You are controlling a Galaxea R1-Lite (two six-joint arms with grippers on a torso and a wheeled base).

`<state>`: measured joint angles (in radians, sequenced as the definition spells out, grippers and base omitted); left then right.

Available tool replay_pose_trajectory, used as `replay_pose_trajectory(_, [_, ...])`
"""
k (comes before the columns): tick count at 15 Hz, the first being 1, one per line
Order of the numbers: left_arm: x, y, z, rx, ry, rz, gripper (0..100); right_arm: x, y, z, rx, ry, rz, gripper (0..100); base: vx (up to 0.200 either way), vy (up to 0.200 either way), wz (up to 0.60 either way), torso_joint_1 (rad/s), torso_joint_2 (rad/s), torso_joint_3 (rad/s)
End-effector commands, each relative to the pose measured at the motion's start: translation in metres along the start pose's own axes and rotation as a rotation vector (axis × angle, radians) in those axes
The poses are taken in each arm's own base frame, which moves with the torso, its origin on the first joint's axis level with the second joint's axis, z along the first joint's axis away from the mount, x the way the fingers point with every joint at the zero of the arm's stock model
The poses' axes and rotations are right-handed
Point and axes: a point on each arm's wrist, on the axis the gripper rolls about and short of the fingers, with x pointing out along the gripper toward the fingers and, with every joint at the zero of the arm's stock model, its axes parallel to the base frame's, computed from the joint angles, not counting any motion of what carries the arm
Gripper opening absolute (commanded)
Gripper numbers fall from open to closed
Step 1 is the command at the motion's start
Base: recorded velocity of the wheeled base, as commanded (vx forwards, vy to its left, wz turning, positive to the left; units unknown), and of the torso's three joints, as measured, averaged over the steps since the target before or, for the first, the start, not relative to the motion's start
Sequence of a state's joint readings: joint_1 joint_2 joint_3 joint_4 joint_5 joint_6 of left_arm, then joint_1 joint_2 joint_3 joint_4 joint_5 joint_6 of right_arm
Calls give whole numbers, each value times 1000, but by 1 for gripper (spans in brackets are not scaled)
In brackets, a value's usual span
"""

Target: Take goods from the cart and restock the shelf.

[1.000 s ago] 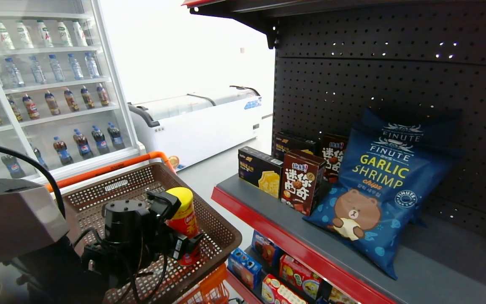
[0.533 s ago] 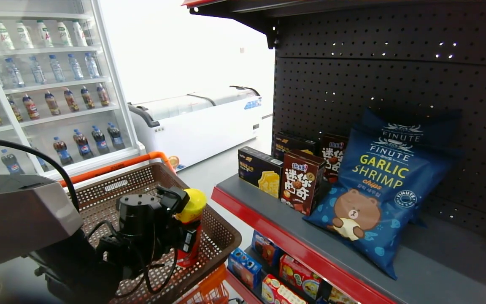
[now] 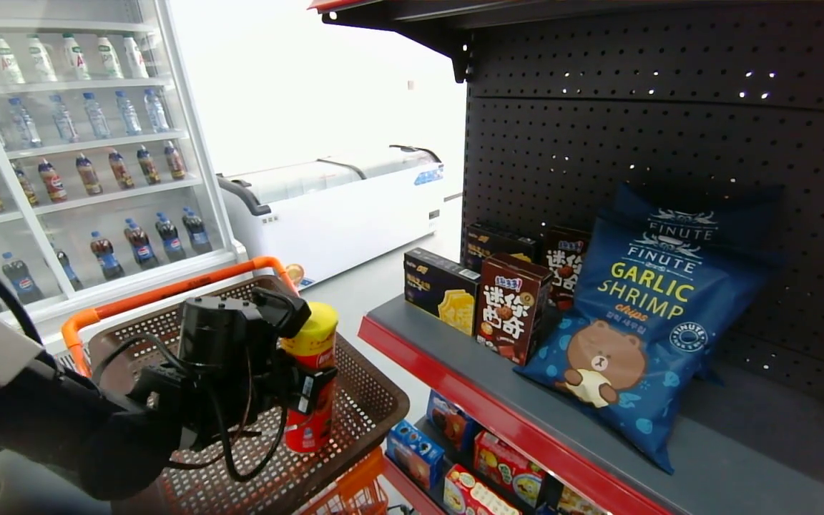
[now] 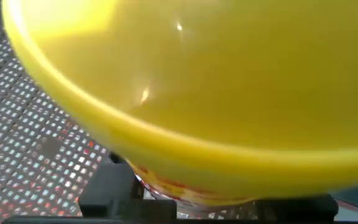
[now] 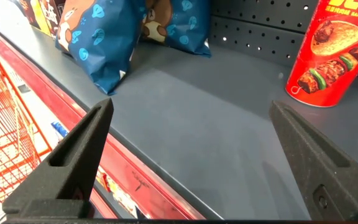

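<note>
The shelf (image 3: 727,443) has bare grey board to the right of the blue chip bag (image 3: 634,336). The cart (image 3: 383,390) sits by the shelf's left end. The left gripper (image 3: 301,357) is clamped round a yellow-lidded can (image 3: 306,429), which is upright and probably just clear of the cart's mesh floor. This is the lift-out step. Next the can must clear the cart's rim and the shelf's red front edge. The right gripper (image 5: 190,112) hangs wide open over the bare board.
</note>
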<state>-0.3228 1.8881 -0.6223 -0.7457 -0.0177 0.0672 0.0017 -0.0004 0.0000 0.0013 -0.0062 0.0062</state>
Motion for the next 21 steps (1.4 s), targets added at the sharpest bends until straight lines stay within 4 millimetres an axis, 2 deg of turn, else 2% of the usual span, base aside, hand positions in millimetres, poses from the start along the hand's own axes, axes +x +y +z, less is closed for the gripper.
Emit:
replay_pose_trajectory(1, [-29,3,43,2,-158,1,0,0,0,0,0,1,0,100,0,0,0,0,0,0])
replay_pose_trajectory(3, [-38,5,48,-4,-192,-40,0,0,0,0,0,1,0,100,0,0,0,0,0,0])
replay_pose_trajectory(6, [-65,0,51,-5,-240,-123,0,0,0,0,0,1,0,100,0,0,0,0,0,0])
replay_pose_trajectory(8, [-66,0,51,0,-245,-136,0,0,0,0,0,1,0,100,0,0,0,0,0,0])
replay_pose_trajectory(11, [-75,3,71,7,-327,-158,0,0,0,0,0,1,0,100,0,0,0,0,0,0])
replay_pose_trajectory(13, [-77,15,71,-6,-287,-145,0,0,0,0,0,1,0,100,0,0,0,0,0,0])
replay_pose_trajectory(17, [-99,17,72,7,-241,-148,0,0,0,0,0,1,0,100,0,0,0,0,0,0])
replay_pose_trajectory(21, [-103,1,82,65,-304,-189,0,0,0,0,0,1,0,100,0,0,0,0,0,0])
